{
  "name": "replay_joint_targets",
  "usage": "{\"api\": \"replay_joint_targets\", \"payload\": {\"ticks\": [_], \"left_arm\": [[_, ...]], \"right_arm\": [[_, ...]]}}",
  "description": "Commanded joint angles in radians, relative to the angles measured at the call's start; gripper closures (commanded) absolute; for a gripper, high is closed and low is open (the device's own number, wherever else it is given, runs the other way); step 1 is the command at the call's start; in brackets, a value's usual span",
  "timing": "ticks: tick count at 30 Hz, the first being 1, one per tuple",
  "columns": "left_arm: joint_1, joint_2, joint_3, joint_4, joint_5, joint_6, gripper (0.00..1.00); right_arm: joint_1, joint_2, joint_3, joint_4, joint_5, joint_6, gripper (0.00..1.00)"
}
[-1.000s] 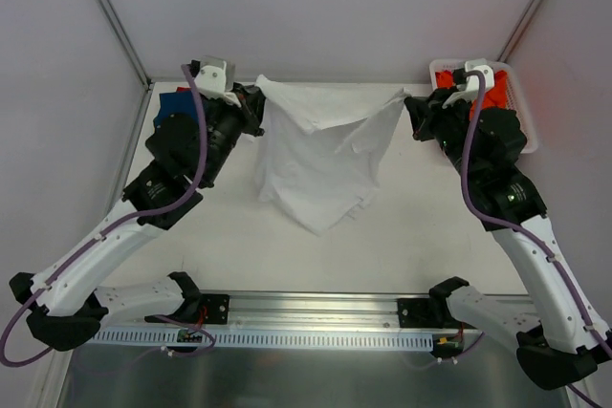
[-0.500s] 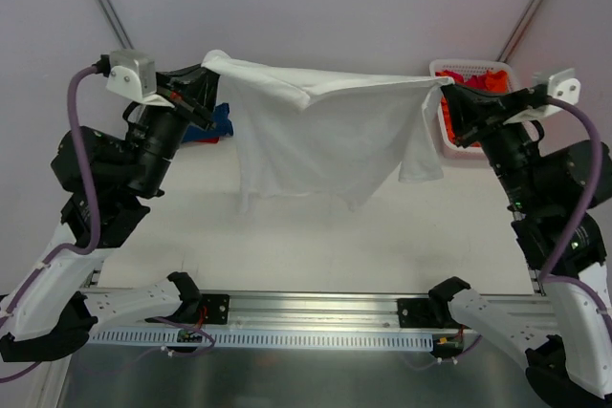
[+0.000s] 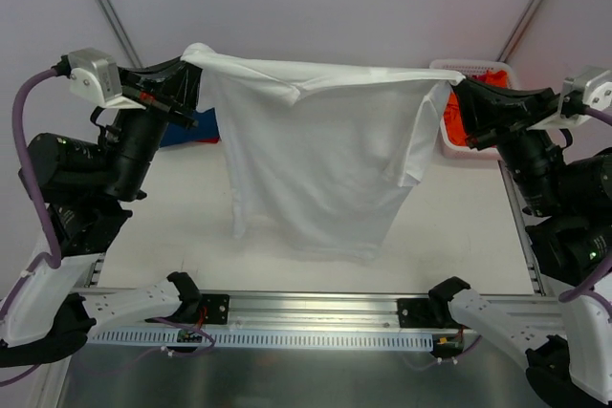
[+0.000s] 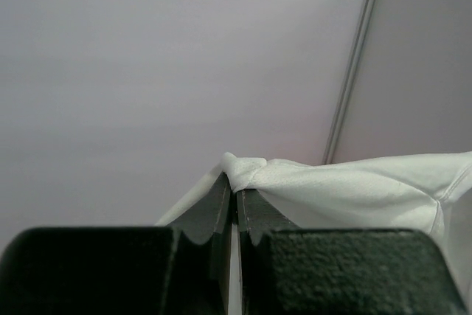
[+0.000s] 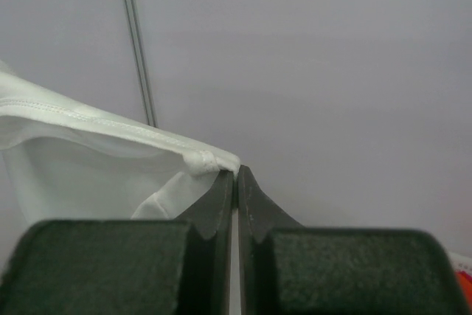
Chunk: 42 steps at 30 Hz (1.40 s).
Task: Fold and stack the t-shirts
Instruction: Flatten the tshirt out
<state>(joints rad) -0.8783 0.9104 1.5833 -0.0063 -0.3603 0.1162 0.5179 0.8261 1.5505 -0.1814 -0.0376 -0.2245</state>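
White t-shirt [image 3: 316,160] hangs spread above mid-table [image 3: 459,212]. Your left gripper [image 3: 195,68] and right gripper [image 3: 457,93] each clamp a top corner. Dark blue t-shirt [image 3: 193,127] lies far left, behind the left arm. Red t-shirt [image 3: 491,77] sits in basket [image 3: 448,148] far right, partly hidden.

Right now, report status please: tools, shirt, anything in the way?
Shut on white t-shirt: left tool, right tool. It hangs spread between them. Far below right tool: basket.
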Motion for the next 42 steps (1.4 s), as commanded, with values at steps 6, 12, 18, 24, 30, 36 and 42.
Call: {"api": "replay_joint_targets", "payload": {"ticks": [6,12,18,24,30,36,42], "left_arm": [[-0.008,0.085,-0.118,0.058,-0.150,-0.013,1.00],[0.022,0.197,-0.207,0.066,-0.181,-0.052,1.00],[0.131,0.327,-0.298,0.095,-0.149,-0.112,1.00],[0.240,0.481,-0.329,0.192,-0.132,-0.155,1.00],[0.311,0.660,-0.254,0.255,-0.138,-0.148,1.00],[0.355,0.846,-0.148,0.293,-0.126,-0.147,1.00],[0.384,1.016,-0.011,0.305,-0.140,-0.130,1.00]], "right_arm": [[0.004,0.056,-0.116,0.016,0.082,0.071,1.00],[0.004,0.125,-0.230,0.028,0.119,0.108,1.00],[0.002,0.244,-0.345,0.055,0.191,0.087,1.00],[-0.007,0.410,-0.372,0.106,0.274,0.036,1.00],[-0.028,0.562,-0.357,0.164,0.343,0.024,1.00],[-0.058,0.721,-0.311,0.201,0.413,0.033,1.00],[-0.096,0.866,-0.228,0.207,0.447,0.036,1.00]]}}
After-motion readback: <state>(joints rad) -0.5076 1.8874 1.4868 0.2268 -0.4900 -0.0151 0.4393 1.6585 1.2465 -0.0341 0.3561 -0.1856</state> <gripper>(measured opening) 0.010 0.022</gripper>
